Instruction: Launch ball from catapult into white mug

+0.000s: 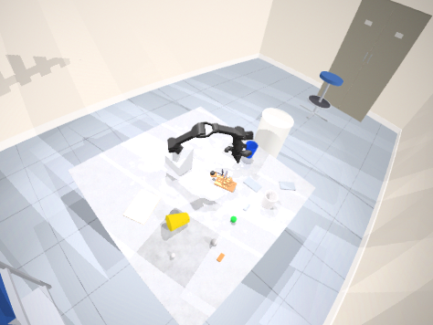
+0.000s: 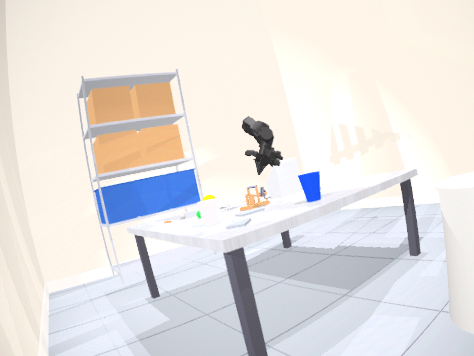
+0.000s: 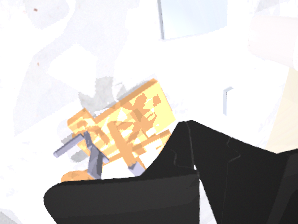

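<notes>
In the top view, you had the pale sheet [image 1: 141, 206] farthest left, well apart from the claw [image 1: 237, 160] [image 2: 259, 172] [image 3: 189, 123] and lower in the picture. The small white ball [image 1: 173, 256] lay left of the claw and far below it in that view, with the yellow cup [image 1: 177, 221] [image 2: 209, 198] above that ball, also left of your claw. Next came the orange block [image 1: 220, 257], far below the claw and slightly left.

Your catapult [image 1: 225, 183] [image 2: 255, 204] [image 3: 142, 117] sat nearer, a little left of and below the claw in the top view. The claw was closed, its fingers together with nothing between them, and it hung above the table [image 1: 237, 237] [image 2: 340, 200]. Your green ball [image 1: 233, 219] [image 2: 199, 214] lay on the table outside the catapult, below the claw in the top view and farther from it than the catapult.

To the claw's right, you had the blue cup [image 1: 250, 150] [image 2: 310, 186] near it. The white mug [image 1: 270, 199] [image 2: 210, 212] stood farther right and lower, with a pale blue pad [image 1: 288, 185] rightmost on the table.
</notes>
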`<action>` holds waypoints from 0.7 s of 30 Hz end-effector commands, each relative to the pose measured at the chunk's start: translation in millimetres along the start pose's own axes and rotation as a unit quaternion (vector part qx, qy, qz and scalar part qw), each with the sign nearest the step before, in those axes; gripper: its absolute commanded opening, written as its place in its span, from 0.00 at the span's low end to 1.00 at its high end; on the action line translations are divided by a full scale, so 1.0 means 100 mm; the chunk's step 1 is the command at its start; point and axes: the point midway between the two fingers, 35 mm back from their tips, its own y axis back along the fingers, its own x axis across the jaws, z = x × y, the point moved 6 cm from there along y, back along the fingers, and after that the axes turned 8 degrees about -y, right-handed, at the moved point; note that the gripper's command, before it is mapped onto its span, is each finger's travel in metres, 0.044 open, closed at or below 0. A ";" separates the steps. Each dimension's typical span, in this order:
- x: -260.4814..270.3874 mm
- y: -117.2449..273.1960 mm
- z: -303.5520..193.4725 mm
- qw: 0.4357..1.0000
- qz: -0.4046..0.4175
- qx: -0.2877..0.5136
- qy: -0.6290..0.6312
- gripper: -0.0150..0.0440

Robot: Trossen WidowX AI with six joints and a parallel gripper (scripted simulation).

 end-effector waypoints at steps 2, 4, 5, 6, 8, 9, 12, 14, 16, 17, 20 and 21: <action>0.28 -0.01 -0.09 0.995 -0.005 0.036 0.090 0.25; 0.37 -0.01 -0.12 0.992 -0.005 0.046 0.117 0.25; 0.40 -0.01 -0.14 0.991 -0.005 0.050 0.128 0.25; 0.44 -0.01 -0.15 0.989 -0.005 0.054 0.138 0.25; 0.50 -0.02 -0.19 0.985 -0.005 0.061 0.159 0.25; 0.54 -0.02 -0.20 0.983 -0.005 0.065 0.170 0.25; 0.63 -0.02 -0.26 0.976 -0.006 0.078 0.203 0.25; 0.70 -0.02 -0.30 0.970 -0.007 0.087 0.226 0.25; 0.77 -0.02 -0.34 0.961 -0.010 0.100 0.256 0.25; 0.81 -0.01 -0.37 0.957 -0.011 0.106 0.271 0.25; 0.91 -0.01 -0.45 0.941 -0.015 0.124 0.315 0.25; 0.95 -0.01 -0.47 0.935 -0.016 0.130 0.329 0.25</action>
